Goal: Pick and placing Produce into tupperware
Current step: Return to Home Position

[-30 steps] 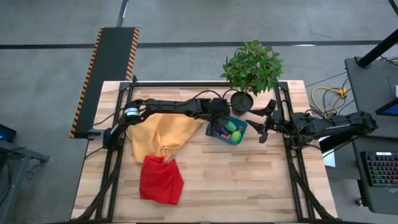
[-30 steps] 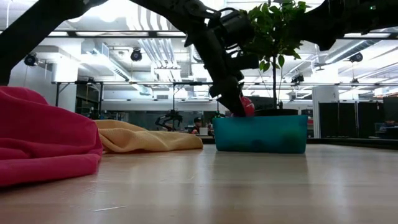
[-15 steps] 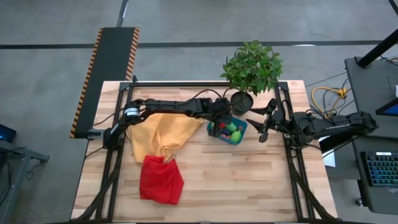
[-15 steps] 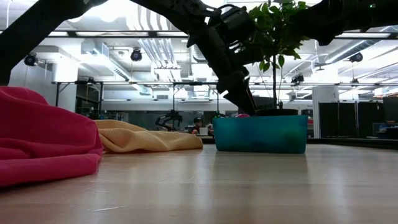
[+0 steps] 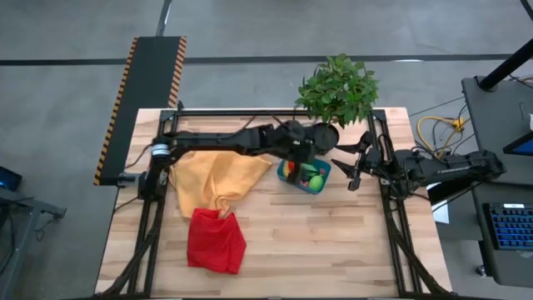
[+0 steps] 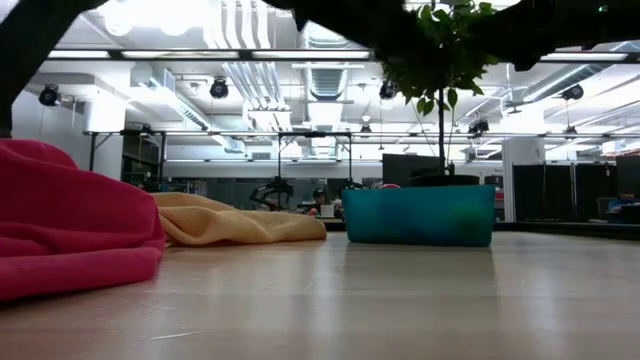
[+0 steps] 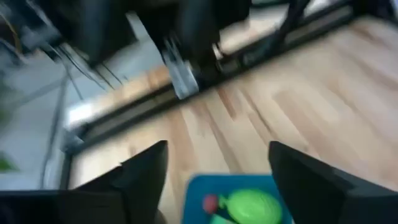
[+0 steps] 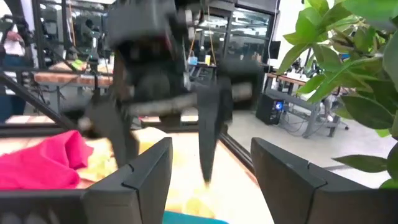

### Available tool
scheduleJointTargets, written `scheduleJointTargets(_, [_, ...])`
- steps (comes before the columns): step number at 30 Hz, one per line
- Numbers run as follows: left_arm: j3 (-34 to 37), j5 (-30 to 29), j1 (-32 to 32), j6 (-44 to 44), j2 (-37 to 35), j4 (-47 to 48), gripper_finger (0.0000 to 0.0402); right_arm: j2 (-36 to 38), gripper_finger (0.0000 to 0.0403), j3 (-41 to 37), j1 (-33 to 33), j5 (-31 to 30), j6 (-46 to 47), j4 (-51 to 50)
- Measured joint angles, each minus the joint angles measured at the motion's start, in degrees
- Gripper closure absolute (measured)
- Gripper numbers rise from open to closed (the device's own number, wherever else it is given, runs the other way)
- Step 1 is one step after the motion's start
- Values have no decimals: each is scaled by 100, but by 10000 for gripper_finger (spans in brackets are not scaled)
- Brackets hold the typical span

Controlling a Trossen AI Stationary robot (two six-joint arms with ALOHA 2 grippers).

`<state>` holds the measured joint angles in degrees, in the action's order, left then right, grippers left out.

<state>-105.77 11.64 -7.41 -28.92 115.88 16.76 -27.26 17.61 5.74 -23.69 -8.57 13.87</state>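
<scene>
Two grippers here, both empty. The left gripper [image 5: 301,152] hangs over the upper edge of the tupperware [image 5: 317,189], jaws spread wide with nothing between them. The right gripper [image 5: 348,172] sits just right of the tupperware in the overhead frame, jaws apart too, nothing held.

So the tupperware lies between them, just below the left jaws in that frame, with its long axis slanting upper left to lower right. The left gripper is nearer, and the black plant pot [image 5: 326,133] is just beside it, so I'd guess clearing that is what matters going home.

The produce [image 5: 306,172] is piled in the tupperware, none loose on the desk [image 5: 333,242]. The low view gives the teal side, with a sliver of red over the rim and a dim green shape showing through. The left wrist view shows a green oval [image 7: 249,204] and a red bit beside it, too smeared to say which piece.
</scene>
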Motion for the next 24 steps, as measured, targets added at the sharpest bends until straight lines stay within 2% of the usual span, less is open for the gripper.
scheduleJointTargets(4, [164,7,68,6,-543,-97,201,152,193,2,4,56,287,-171])
scheduleJointTargets(6, [291,9,99,4,-868,-133,237,256,193,2,23,281,445,-380])
scheduleJointTargets(8, [476,18,125,3,-1211,-220,274,349,193,2,25,857,487,-622])
scheduleJointTargets(12, [1059,5,121,3,-1957,-642,351,524,194,0,26,2441,501,-1013])
scheduleJointTargets(15, [1646,-3,117,6,-2532,-1158,393,600,206,0,24,2831,619,-1087])
scheduleJointTargets(18, [2292,-39,123,3,-3084,-1666,394,700,245,2,26,3179,459,-1101])
scheduleJointTargets(24, [3502,-575,122,200,-4011,-2208,400,1131,377,-1,24,3128,262,-1751])
